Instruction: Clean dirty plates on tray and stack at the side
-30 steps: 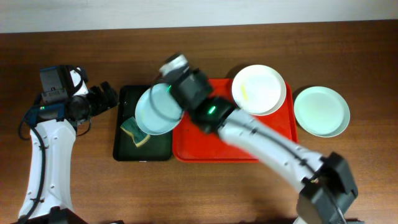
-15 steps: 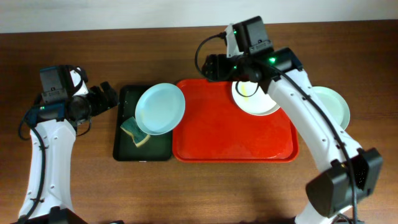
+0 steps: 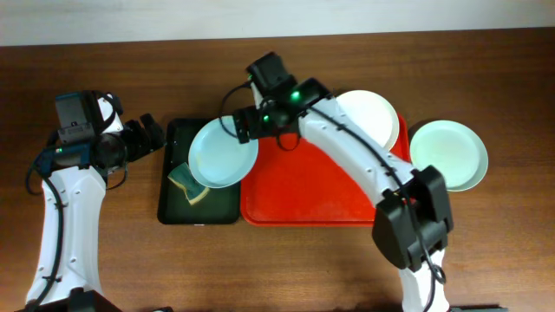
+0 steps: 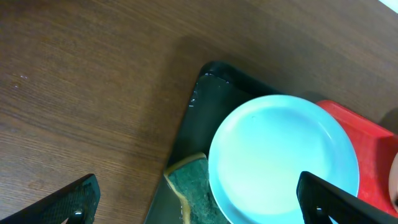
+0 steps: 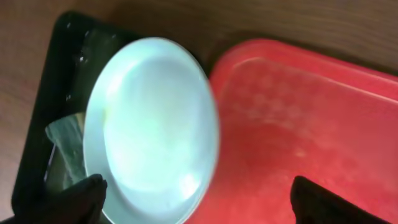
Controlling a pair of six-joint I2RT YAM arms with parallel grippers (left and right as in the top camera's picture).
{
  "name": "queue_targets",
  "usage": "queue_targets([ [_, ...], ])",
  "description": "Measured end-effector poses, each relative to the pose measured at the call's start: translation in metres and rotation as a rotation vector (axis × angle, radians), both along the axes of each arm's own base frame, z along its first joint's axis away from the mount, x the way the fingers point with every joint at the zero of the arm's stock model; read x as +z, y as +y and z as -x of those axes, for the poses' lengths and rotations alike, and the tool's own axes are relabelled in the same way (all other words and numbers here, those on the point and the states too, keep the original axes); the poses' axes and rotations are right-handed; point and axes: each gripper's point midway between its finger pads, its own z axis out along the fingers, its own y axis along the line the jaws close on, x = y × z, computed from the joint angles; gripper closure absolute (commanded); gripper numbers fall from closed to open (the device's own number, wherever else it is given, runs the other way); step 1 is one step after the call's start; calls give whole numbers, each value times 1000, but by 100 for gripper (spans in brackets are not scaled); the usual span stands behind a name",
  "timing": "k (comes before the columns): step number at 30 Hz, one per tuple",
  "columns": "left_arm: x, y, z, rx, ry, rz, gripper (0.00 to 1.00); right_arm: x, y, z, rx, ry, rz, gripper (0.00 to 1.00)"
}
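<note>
Blur softens everything in my right wrist view, so any smear on the pale mint-green round plate (image 5: 152, 124) below is too faint for me to tell. My right gripper (image 3: 236, 127) hangs above that plate's upper rim, its two fingers spread wide with nothing between them. Only their dark tips show at the lower corners of the wrist view; the rest is cut off.

My left gripper (image 3: 153, 134) is parted just as wide and holds nothing. It is out over the brown wooden table (image 3: 260, 269), just left of the smaller dark green tray (image 3: 178, 143), and its fingers too are clipped by the bottom edge of its wrist view.

The plate covers much of that tray's right half and part of the yellow-and-green sponge (image 3: 185, 184). Its right rim reaches over the left edge of the large red rectangular plastic tray (image 3: 295, 195). Whether it rests on the sponge I cannot tell.

My right arm (image 3: 347, 156) crosses the red tray and hides the left side of the white round plate (image 3: 381, 121), which sits in the tray's upper right corner.

Counted: three plates, two mint-green and one white. The second mint-green plate (image 3: 448, 154) lies alone on the table just right of the red tray. Two trays, one sponge, two arms.
</note>
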Motion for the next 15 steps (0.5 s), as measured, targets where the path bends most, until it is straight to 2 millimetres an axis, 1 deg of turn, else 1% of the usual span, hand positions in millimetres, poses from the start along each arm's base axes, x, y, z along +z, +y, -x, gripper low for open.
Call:
queue_targets([
  [2,0,0,0,0,0,0,1,-3,4,3,-11,-7,22,57],
  [5,0,0,0,0,0,0,1,-12,0,0,-47,-30,89,58],
  [7,0,0,0,0,0,0,1,-24,-2,-1,-66,-45,147,64],
  [10,0,0,0,0,0,0,1,-40,-1,1,-74,-62,220,66],
  [13,0,0,0,0,0,0,1,-47,0,2,-87,-70,250,70],
  [15,0,0,0,0,0,0,1,-47,-1,2,-103,-71,253,77],
])
